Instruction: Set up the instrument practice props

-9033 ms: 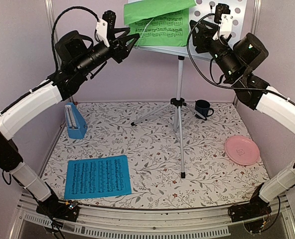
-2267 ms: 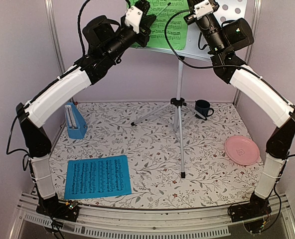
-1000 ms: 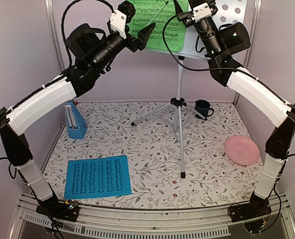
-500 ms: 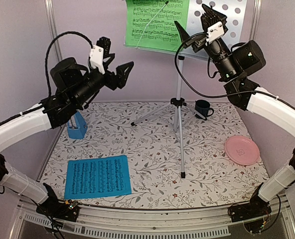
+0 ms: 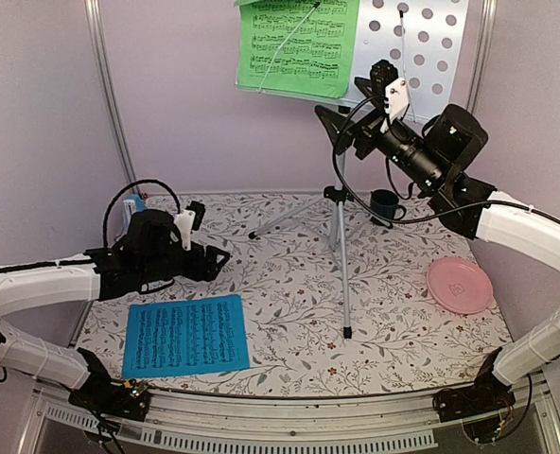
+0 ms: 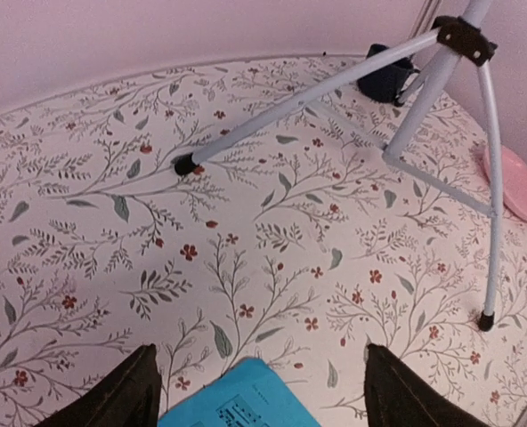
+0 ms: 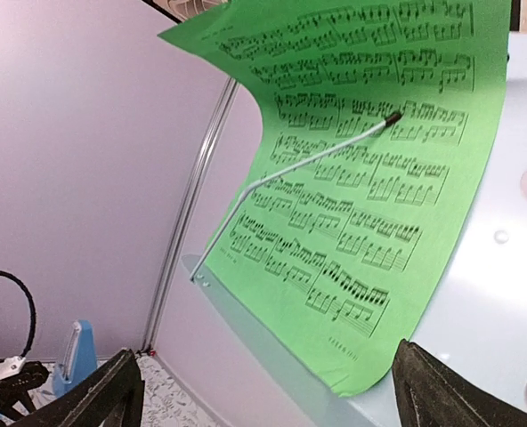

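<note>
The green sheet (image 5: 299, 47) hangs on the left half of the music stand's perforated desk (image 5: 427, 43), with a thin wire arm (image 7: 299, 165) lying across it. The silver tripod (image 5: 340, 227) stands mid-table. My right gripper (image 5: 348, 102) is open and empty, just below and in front of the desk's ledge (image 7: 272, 338). The blue sheet (image 5: 185, 336) lies flat at the front left. My left gripper (image 5: 214, 260) hovers low just beyond its far edge, open, and the sheet's corner (image 6: 246, 400) shows between the fingers. The blue metronome (image 7: 75, 356) stands at the left wall, mostly hidden behind the left arm in the top view.
A dark blue mug (image 5: 386, 204) sits behind the tripod's right leg. A pink plate (image 5: 460, 285) lies at the right. The tripod's feet (image 6: 185, 165) spread across the middle of the floral cloth. Pale walls close in on three sides.
The left arm has swung down from mid-air to just above the table by the blue sheet. The right gripper has drawn back and down from the desk. The green sheet stays put.
</note>
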Controlling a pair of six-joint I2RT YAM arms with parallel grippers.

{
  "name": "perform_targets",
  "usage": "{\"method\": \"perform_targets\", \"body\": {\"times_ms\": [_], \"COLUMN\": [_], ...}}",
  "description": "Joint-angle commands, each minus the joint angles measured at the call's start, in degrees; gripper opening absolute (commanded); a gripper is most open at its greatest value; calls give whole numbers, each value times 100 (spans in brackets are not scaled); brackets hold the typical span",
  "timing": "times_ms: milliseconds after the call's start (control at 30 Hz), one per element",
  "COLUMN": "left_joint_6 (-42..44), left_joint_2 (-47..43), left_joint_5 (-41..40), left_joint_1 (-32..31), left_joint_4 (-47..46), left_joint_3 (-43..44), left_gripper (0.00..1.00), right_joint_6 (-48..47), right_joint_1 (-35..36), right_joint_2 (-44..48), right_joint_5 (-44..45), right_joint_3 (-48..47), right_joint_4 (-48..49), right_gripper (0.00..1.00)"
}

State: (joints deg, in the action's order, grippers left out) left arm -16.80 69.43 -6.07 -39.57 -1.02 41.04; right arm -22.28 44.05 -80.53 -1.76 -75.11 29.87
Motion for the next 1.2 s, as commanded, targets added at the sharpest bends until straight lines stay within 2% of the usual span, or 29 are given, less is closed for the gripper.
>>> {"method": "perform_targets", "body": {"times_ms": [0,200,467,600,900,1067,1167], "left_joint_6": [-850,-1492,-1728,-1538,6,1720,2798], "left_joint_2": [-226,146,911,1399,3200,4519,4676], "left_joint_5": [292,528,535,844,2135,2671,2614], "left_joint_1": [23,-47,-90,-116,-205,-599,-823], "left_joint_4": [268,507,677,454,492,1675,2233], "left_joint_3": [-429,-850,-801,-702,543,2391,2788], "left_gripper": [78,77,77,76,72,68,68], "right_joint_6": [1103,1643,1663,1665,1720,1761,1805], "right_joint_1": [31,46,48,45,42,42,42], "right_joint_2": [205,387,614,719,836,832,854], "right_joint_5": [-71,-520,-745,-705,-910,-1062,-1144], "right_joint_3": [501,1297,1739,1934,2025,2075,2112], "right_joint_4": [-303,-581,-976,-1042,-1234,-1332,-1410], "right_gripper": [99,99,99,99,99,99,99]}}
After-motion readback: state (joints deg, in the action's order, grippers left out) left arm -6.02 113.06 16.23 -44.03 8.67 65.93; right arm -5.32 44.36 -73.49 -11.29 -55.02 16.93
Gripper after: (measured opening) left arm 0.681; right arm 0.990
